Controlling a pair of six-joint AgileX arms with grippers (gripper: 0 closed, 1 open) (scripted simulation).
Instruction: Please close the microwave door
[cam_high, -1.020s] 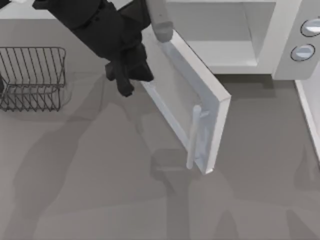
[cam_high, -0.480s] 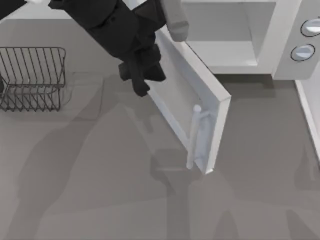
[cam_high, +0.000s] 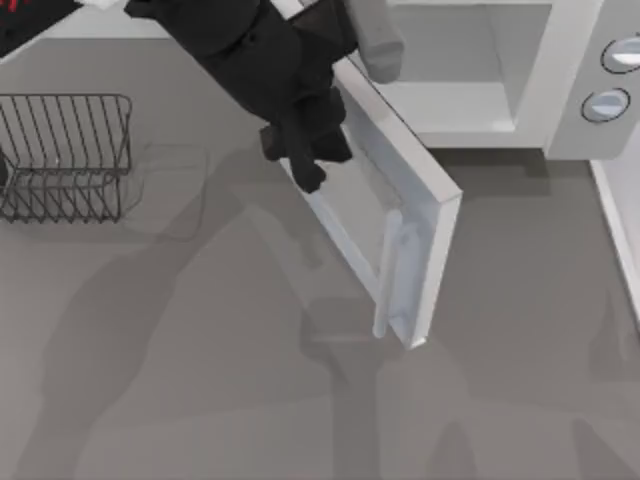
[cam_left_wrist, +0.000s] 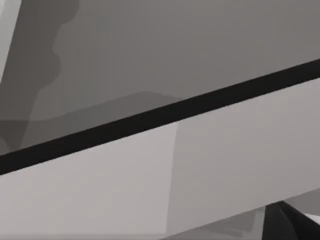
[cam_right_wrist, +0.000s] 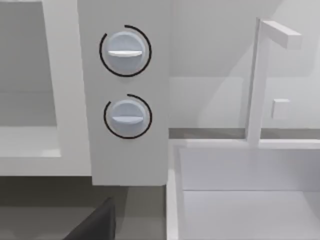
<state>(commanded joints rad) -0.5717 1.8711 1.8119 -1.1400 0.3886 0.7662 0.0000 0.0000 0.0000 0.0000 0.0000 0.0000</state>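
Just left fingers against microwave door

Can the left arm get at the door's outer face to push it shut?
Probably yes: the left tool is already beside the door on its outer, window side, near the hinge, with nothing between them.

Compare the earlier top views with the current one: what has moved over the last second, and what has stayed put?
The left gripper has travelled toward the top view's right, along the outer face of the microwave door, closer to its handle. It has taken hold of nothing. The door has stayed open at the same angle, and the microwave and wire rack have not moved.
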